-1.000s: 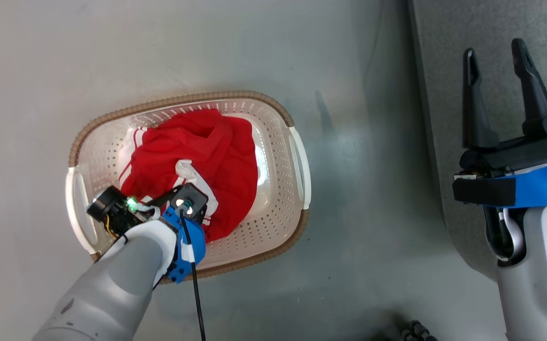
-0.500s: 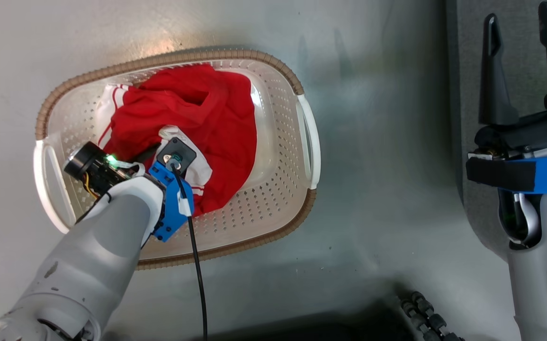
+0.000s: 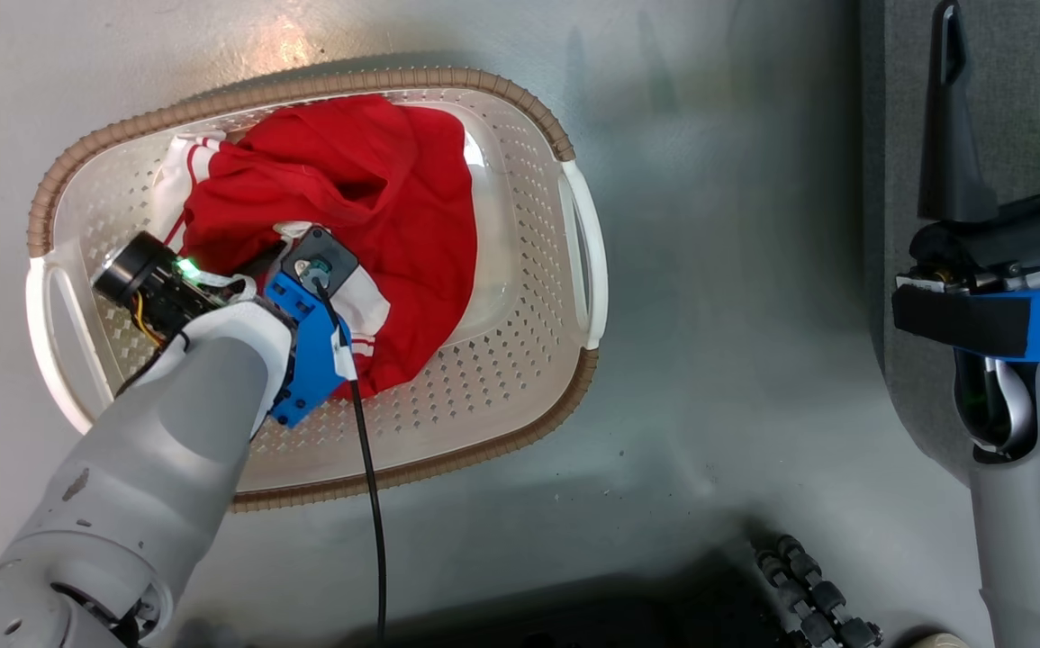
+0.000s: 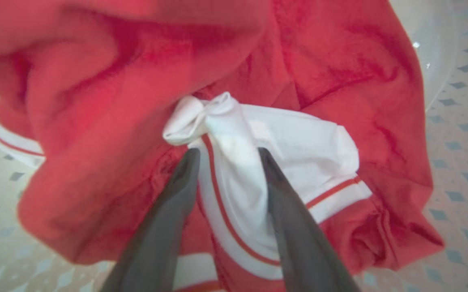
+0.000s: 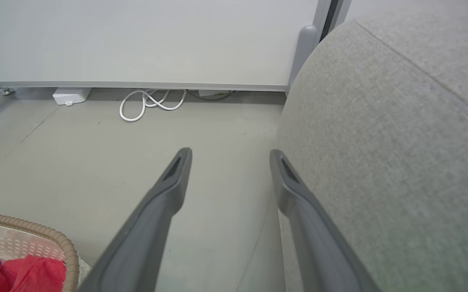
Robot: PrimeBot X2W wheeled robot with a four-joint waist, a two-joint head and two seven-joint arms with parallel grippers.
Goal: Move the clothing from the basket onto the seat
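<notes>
Perforated plastic basket [image 3: 520, 378], crumpled soft red clothing [image 3: 375, 162], left end effector [image 4: 225, 152] closing astride it

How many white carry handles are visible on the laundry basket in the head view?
2. On the basket, one handle is at the view's left end, and the other handle is at the right end, toward the seat. Both ends are visible, so none seems hidden.

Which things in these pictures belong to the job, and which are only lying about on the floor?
Belong to the job:
clothing, inside the basket
grey seat
left gripper, open around a white fold of the clothing
right gripper, open and empty

Only lying about:
white cable, coiled by the wall
small white box near it
</notes>
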